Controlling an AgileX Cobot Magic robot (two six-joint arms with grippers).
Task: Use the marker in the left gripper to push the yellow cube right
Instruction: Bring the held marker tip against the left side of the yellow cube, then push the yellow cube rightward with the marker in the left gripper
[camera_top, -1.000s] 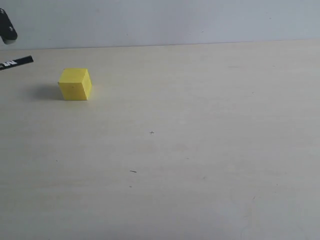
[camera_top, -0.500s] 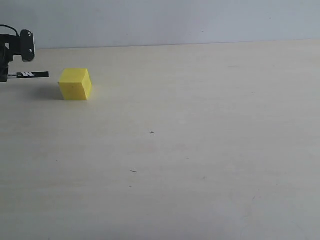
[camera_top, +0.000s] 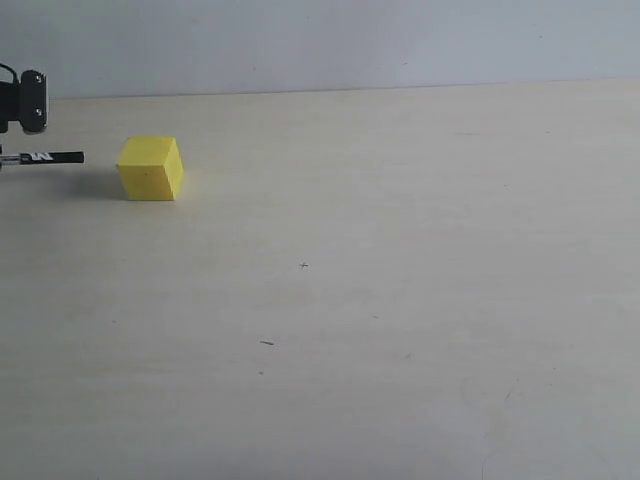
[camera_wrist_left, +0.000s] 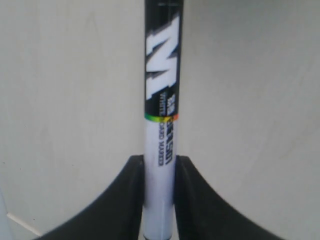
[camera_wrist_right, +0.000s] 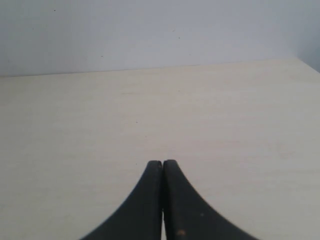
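A: Surface?
B: Pale wood-grain table (camera_top: 420, 300), matte, a few dark specks (camera_top: 266, 343). Plain grey-white wall (camera_top: 350, 40) behind the far edge.
A: Cube?
B: Yellow cube (camera_top: 150, 168) sits flat near the far left corner.
A: Grippers?
B: Left gripper (camera_wrist_left: 159, 170) clamps the marker (camera_top: 45, 157) by its white barrel. The black end points at the cube, near but apart. Right gripper (camera_wrist_right: 162, 167) clenched, holding nothing.
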